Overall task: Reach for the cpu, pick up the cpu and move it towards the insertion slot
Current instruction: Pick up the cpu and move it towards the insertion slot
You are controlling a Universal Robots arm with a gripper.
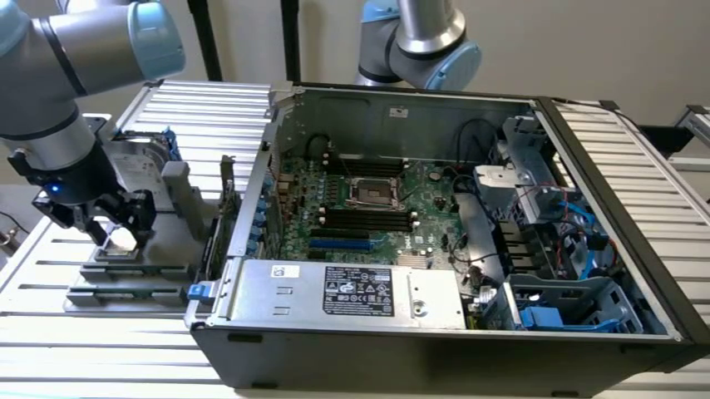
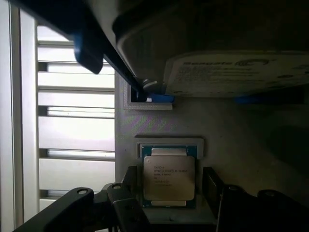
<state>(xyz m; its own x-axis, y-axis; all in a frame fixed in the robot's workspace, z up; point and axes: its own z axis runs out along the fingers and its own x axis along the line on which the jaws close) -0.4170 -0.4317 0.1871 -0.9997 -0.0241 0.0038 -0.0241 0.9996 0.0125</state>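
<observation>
The cpu [image 2: 169, 175], a flat silver chip with a pale rim, lies in a square recess of a grey fixture [image 1: 122, 278] on the exterior view's left. My gripper [image 2: 170, 180] is lowered over it and open. Its dark fingers [image 2: 129, 178] stand on either side of the chip, with a small gap to each edge. From outside, the gripper [image 1: 116, 233] hangs just above the pale cpu [image 1: 119, 242]. The insertion slot [image 1: 372, 193], a silver-framed socket with a dark centre, sits on the motherboard inside the open computer case [image 1: 621, 191].
A grey hard drive [image 2: 231, 72] with a white label stands in the fixture right behind the cpu. A second robot arm [image 1: 416, 41] rises behind the case. Long black memory slots [image 1: 361, 218] flank the socket. A power supply [image 1: 344, 287] and blue cables [image 1: 566, 224] crowd the case.
</observation>
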